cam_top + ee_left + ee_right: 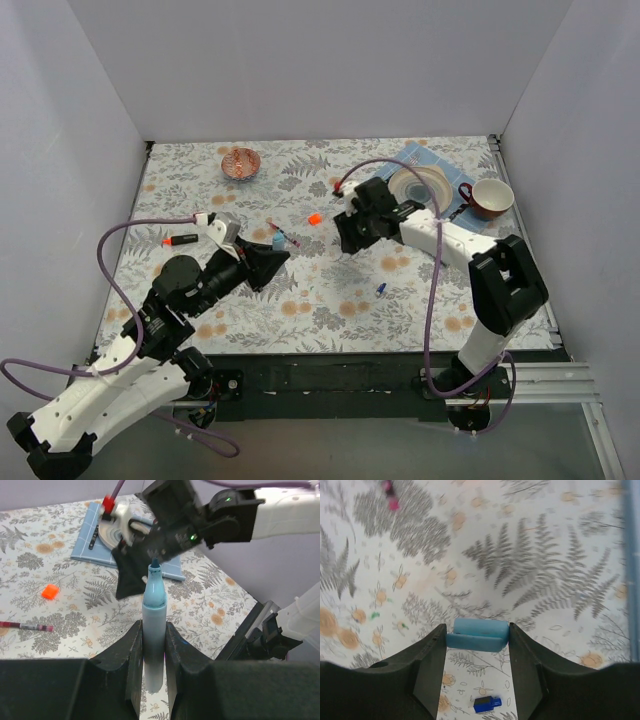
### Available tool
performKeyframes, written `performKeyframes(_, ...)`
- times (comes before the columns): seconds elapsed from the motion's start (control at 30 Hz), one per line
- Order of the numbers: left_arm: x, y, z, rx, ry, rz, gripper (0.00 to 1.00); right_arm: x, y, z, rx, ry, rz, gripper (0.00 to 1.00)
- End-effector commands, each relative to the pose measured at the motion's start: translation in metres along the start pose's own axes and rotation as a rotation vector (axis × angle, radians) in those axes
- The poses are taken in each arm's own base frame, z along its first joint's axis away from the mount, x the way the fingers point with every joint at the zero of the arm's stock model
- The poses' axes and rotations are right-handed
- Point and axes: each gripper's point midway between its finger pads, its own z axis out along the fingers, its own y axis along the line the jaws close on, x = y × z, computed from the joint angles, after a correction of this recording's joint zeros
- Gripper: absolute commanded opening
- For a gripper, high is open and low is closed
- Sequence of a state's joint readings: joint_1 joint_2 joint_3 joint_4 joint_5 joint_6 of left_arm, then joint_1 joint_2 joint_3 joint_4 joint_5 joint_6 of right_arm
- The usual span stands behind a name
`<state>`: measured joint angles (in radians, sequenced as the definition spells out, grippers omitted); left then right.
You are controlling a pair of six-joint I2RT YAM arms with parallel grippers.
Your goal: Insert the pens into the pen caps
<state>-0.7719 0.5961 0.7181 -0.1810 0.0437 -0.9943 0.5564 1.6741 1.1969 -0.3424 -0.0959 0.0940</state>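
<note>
My worry is alignment: the light-blue cap [479, 634] sits crosswise in the right gripper [477, 642], and I cannot tell which way its mouth faces. The tip of the light-blue marker [153, 605] might then glance off the rim, knocking the cap loose or tilting the marker. The left gripper [154, 645] is clamped on the marker's lower barrel, tip aimed at the right gripper close by. The right jaws are closed on the cap's ends, up off the table. An orange cap [49, 591] and a dark blue cap [487, 704] lie loose on the floral tablecloth [300, 290]
</note>
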Motion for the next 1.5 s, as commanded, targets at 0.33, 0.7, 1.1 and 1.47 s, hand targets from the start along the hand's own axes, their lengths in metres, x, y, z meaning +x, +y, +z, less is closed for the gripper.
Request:
performKeyframes(0.33, -0.016, -0.002, -0.009, 0.025, -0.098, 0.055, 0.0, 0.104, 0.06, 0.023, -0.158, 0.271, -0.84, 0.22)
performKeyframes(0.7, -0.022, 0.008, -0.013, -0.038, -0.126, 0.044, 0.04, 0.091, 0.07, 0.022, -0.109, 0.271, -0.713, 0.5)
performKeyframes(1.1, -0.029, 0.009, -0.02, -0.049, -0.159, 0.038, 0.04, 0.014, 0.08, -0.034, -0.016, -0.034, -0.398, 0.71)
performKeyframes(1.47, -0.034, 0.009, -0.025, -0.053, -0.183, 0.03, 0.04, -0.016, 0.055, -0.054, 0.18, -0.14, 0.029, 0.68)
